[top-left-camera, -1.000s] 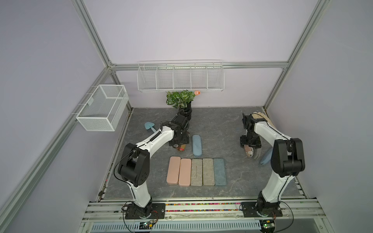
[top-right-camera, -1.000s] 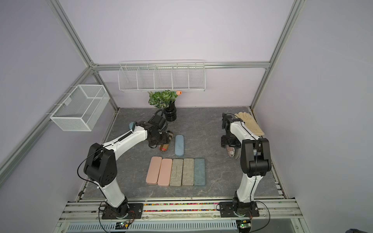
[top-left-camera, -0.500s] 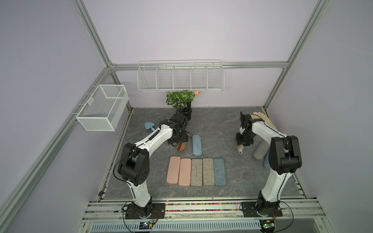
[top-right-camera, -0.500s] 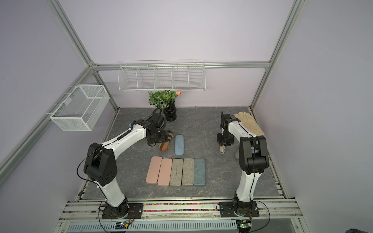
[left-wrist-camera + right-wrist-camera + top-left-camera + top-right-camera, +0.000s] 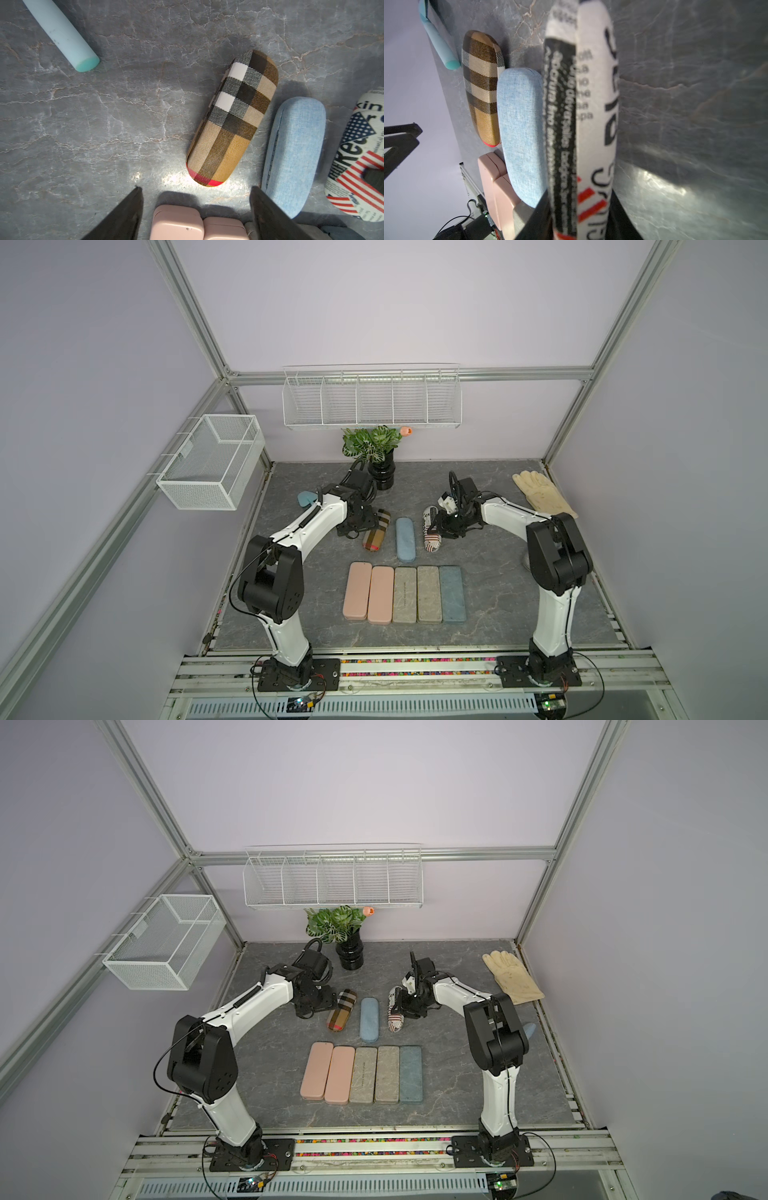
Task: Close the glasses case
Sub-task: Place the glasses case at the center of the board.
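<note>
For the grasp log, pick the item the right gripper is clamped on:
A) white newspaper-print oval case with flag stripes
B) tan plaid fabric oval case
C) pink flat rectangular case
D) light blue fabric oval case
A: the right wrist view shows the right gripper closed around the white newspaper-print oval case with flag stripes.

**Centre packed, edges free**

Plaid case, light blue case and newsprint-print case lie side by side mid-table with only narrow gaps between them. Left gripper sits just beside the plaid case, and right gripper is clamped on the newsprint-print case. Row of five flat cases is packed edge to edge, close in front. Potted plant, teal cylinder and glove are at the rear. Table is bare flanking the row, in front of it, and at rear centre.
</note>
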Controlling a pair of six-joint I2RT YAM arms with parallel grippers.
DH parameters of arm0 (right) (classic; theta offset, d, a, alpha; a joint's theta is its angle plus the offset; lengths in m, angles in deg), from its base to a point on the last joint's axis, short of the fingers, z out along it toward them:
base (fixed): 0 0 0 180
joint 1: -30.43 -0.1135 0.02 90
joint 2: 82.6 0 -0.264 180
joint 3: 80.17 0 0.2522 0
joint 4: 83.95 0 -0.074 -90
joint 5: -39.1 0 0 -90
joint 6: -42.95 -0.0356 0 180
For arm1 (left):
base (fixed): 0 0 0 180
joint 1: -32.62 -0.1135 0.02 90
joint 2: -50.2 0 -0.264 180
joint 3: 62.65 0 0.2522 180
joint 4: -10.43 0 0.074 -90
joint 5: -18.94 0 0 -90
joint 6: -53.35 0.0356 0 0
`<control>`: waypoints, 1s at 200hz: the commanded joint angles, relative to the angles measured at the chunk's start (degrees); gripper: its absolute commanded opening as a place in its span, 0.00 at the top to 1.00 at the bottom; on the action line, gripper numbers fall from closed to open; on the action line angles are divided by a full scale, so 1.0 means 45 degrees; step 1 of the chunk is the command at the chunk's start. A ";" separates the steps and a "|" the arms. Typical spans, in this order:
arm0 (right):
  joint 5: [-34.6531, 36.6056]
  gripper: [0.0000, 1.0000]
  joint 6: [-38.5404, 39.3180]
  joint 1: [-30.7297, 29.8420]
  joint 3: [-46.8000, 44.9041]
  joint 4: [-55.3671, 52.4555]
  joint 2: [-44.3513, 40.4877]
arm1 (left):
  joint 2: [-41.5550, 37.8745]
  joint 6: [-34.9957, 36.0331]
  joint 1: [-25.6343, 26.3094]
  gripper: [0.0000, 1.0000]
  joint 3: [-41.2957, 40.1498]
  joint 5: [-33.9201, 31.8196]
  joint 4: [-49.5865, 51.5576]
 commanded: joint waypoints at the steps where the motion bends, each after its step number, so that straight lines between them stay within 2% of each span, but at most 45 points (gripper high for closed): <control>1: -0.1169 0.65 -0.0474 -0.0194 -0.0456 0.1055 -0.0078 | -0.0302 0.0090 -0.0116 0.19 -0.0116 -0.0068 0.0067; 56: -0.1592 0.61 -0.1098 -0.0325 -0.1620 0.1969 -0.0100 | -0.0260 0.0071 -0.0139 0.19 -0.0159 -0.0061 0.0048; 65: -0.1521 0.58 -0.1100 -0.0333 -0.1706 0.1916 -0.0196 | -0.0278 0.0071 -0.0142 0.19 -0.0163 -0.0067 0.0018; 98: -0.0495 0.36 -0.0731 -0.0302 -0.1751 0.0872 -0.0973 | -0.0247 0.0090 -0.0143 0.19 -0.0122 -0.0064 -0.0011; 136: 0.2671 0.26 0.0297 -0.0109 -0.0721 -0.2230 -0.2947 | -0.0090 0.0163 -0.0181 0.19 0.0127 0.0003 -0.0074; 175: 0.7417 0.22 0.0609 0.0309 0.1126 -0.6513 -0.4830 | 0.0275 0.0112 -0.0239 0.19 0.0565 0.0174 -0.0259; 200: 1.0302 0.18 0.0324 0.1332 0.1679 -0.8856 -0.5234 | 0.0403 0.0031 -0.0222 0.19 0.0628 0.0318 -0.0512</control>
